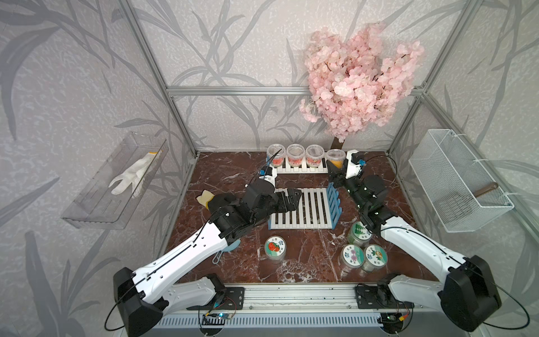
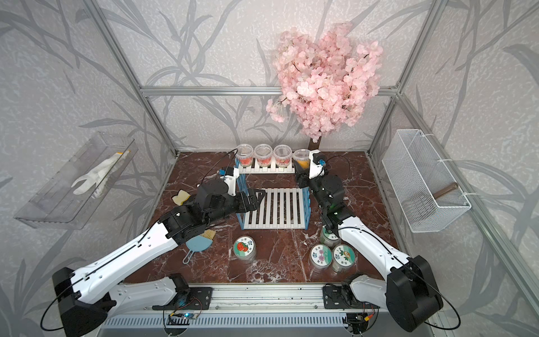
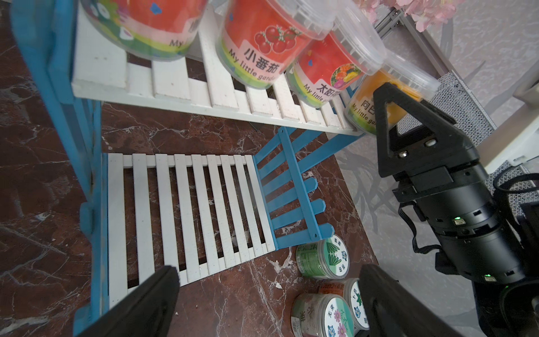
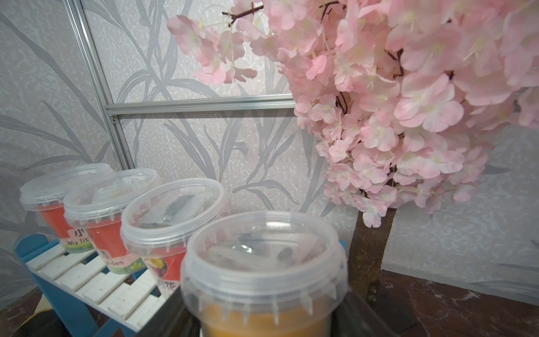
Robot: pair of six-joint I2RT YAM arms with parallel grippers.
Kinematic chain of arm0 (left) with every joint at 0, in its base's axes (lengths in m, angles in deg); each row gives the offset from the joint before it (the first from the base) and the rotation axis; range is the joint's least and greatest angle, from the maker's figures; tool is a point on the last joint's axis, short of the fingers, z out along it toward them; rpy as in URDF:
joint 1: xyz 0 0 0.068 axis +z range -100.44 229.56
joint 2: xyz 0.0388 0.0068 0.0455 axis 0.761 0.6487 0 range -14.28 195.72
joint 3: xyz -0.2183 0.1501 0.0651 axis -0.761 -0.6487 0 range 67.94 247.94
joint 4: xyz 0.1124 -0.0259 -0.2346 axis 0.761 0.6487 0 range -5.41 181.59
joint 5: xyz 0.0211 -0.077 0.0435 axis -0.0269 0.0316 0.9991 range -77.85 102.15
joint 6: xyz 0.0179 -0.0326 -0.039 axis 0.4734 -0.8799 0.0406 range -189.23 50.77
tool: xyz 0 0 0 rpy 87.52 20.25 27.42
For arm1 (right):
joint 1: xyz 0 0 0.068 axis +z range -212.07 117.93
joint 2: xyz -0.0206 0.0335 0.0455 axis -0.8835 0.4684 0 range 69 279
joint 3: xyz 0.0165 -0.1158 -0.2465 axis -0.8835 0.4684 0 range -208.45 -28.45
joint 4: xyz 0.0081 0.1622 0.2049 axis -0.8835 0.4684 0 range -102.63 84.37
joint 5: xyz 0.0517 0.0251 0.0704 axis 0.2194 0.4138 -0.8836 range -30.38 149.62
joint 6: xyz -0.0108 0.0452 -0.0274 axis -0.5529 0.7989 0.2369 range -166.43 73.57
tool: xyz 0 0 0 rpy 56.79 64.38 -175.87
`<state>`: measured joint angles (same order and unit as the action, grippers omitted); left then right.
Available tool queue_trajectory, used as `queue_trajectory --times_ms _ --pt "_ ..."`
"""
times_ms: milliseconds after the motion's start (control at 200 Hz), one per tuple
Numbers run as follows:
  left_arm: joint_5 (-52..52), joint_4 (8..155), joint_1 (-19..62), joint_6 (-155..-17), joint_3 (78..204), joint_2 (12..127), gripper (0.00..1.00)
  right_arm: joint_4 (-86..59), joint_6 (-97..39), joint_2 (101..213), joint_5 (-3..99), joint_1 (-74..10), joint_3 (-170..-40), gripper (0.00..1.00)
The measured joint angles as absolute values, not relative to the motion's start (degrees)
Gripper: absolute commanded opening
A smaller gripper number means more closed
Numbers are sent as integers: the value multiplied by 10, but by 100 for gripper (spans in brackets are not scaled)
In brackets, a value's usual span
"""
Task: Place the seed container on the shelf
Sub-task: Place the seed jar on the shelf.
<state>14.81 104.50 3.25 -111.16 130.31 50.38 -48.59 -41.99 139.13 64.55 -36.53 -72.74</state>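
Seed container (image 1: 335, 157), the orange cup with the clear lid, is in the upper middle of both top views. It's at the right-hand end of the row of three other cups (image 1: 295, 156) on the top board (image 1: 302, 170) of the shelf (image 1: 334, 204).

The right gripper (image 1: 336, 168) has it. Its fingers are narrowed onto the cup's sides just under the lid rim, and one black finger (image 3: 380, 125) shows nicely in the right half of the left wrist view. The cup stands upright, long axis vertical and lid up, with the fingers coming at it from the lower side of the frame in a top view.

The left gripper (image 1: 294, 200) is spread wide and holding nothing. It hangs over the lower board (image 1: 312, 217) mid-frame, well apart from the cup, so this one's clearly the right arm's job.

What it all comes down to, I'd say, is where the cup's base sits over that last bit of top board. In the left wrist view it looks like it's right at the board's end, by the blue side frame. I honestly can't tell whether the bottom is touching the slats or floating just above.

The neighbour cup is just beside it, so there's barely any room to scoot further in. My guess: settle it straight down before letting go, or it could tip off the end.
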Motion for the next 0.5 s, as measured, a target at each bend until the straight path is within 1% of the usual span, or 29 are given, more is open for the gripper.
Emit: queue_trajectory --times_ms 260,365,500 --pt "148 1045 35 -1112 1299 504 100 -505 -431 1404 645 -366 -728 67" --pt "147 1045 36 -1112 1297 504 100 -505 -435 1404 645 -365 -728 72" --pt "146 1044 36 -1112 1296 504 100 -498 -441 1404 643 -366 -728 73"
